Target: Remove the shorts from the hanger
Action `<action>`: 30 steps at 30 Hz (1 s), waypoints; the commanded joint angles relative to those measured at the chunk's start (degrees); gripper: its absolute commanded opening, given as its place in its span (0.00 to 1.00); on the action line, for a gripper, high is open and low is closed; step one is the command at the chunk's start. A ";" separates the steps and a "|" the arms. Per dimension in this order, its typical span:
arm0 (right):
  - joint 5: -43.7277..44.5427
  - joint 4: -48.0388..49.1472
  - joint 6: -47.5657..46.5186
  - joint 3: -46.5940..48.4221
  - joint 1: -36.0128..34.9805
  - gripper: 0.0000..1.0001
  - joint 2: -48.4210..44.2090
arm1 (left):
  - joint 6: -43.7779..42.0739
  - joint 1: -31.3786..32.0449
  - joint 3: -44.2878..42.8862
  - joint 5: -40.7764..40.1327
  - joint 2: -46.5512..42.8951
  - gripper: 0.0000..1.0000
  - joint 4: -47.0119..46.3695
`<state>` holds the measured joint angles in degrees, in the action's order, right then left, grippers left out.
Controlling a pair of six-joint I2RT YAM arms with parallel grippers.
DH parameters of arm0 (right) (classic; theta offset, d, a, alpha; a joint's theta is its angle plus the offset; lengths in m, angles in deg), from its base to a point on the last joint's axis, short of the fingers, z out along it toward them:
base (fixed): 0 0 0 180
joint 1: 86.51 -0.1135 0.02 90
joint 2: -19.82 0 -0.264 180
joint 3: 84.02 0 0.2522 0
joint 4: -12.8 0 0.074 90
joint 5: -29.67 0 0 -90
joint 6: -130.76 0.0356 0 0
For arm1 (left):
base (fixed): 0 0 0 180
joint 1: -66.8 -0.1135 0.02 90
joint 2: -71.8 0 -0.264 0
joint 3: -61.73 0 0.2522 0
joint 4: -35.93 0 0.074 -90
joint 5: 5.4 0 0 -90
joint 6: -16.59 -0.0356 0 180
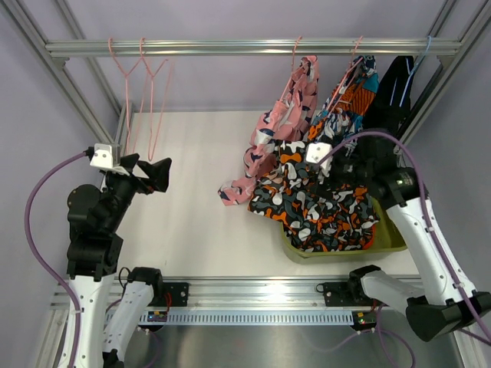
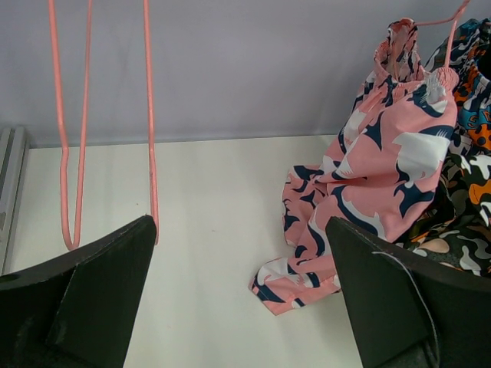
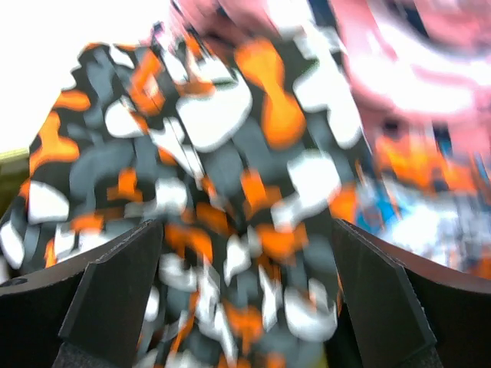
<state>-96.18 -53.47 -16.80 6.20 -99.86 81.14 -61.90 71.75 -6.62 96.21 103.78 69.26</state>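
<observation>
Spanning a metal frame with pale lilac walls (image 1: 230,84), a rail (image 1: 230,47) hangs over the white table (image 1: 192,153). It carries two pink hangers (image 2: 149,115) at the left and three pairs at the right: pink printed shorts (image 1: 280,123) trailing onto the table, teal-orange shorts (image 1: 353,96), and black shorts (image 1: 391,92). Camouflage shorts (image 1: 314,207) lie off the rail, heaped over a yellow-green bin (image 1: 391,241). The right hand (image 3: 245,226) hovers over them, fingers spread wide, gripping nothing. The left hand (image 1: 149,170), equally wide and empty, sits near the pink hangers.
</observation>
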 commanded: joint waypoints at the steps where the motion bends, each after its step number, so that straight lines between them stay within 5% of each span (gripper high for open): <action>1: 5.44 16.46 1.49 -4.48 -8.00 0.99 0.03 | 0.27 -0.20 -1.22 0.95 -0.43 0.99 -2.96; 8: 17.39 25.16 -7.56 -10.28 -14.78 1.00 4.85 | 2.90 -0.20 1.15 0.25 -3.68 0.99 -2.44; 14: 18.19 20.61 -14.07 -9.67 -14.96 0.98 7.41 | 3.43 -0.20 2.03 -0.45 -4.57 0.99 -2.08; 18: 19.51 20.35 -11.80 -8.09 -14.96 0.76 9.25 | 3.26 -0.20 1.94 -0.10 -3.69 0.99 -2.52; 23: 17.41 14.64 -5.38 -1.68 -14.96 0.17 11.28 | 2.73 -0.20 1.59 0.25 -2.98 0.99 -2.87; 26: 13.55 11.40 -1.69 0.52 -15.04 0.01 8.92 | 2.64 -0.20 1.59 0.42 -2.72 0.99 -2.96; 30: 7.21 7.70 2.18 1.93 -14.87 0.00 2.59 | 2.38 -0.20 1.77 0.07 -2.89 0.99 -2.79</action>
<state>-82.78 -41.69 -19.38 4.37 -114.33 89.84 -59.39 71.75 -4.78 96.19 100.79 69.35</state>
